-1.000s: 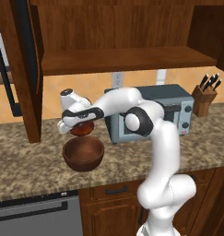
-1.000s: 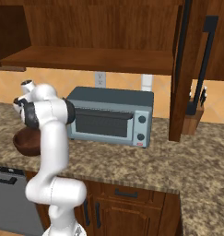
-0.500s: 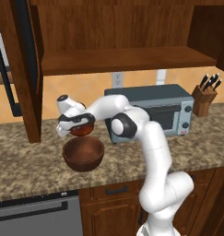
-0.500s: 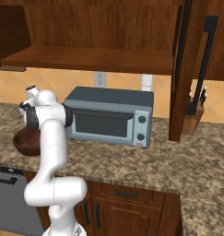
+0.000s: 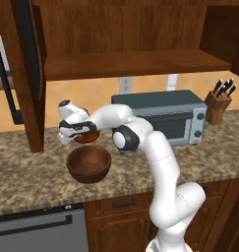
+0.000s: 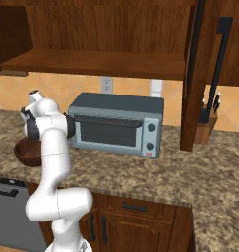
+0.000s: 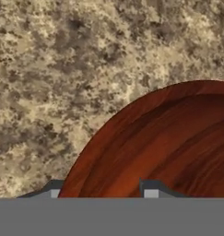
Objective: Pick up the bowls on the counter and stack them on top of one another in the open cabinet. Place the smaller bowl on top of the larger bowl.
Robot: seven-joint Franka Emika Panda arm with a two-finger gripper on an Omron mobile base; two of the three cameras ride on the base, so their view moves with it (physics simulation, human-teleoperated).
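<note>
Lowering: my tool (image 5: 80,134), clamped on the smaller bowl (image 5: 86,136), has come down slightly.
Meaning: I've secured it; larger bowl (image 5: 89,164) remains uncabineted.

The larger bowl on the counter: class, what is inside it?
Nothing visible: the larger bowl shows a bare wooden interior. Its near inner wall is hidden by its rim. The hand holds the smaller bowl beyond it.

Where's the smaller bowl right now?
In the left base view the smaller bowl is held in the gripper just above the far rim of the larger bowl, left of the toaster oven.
</note>
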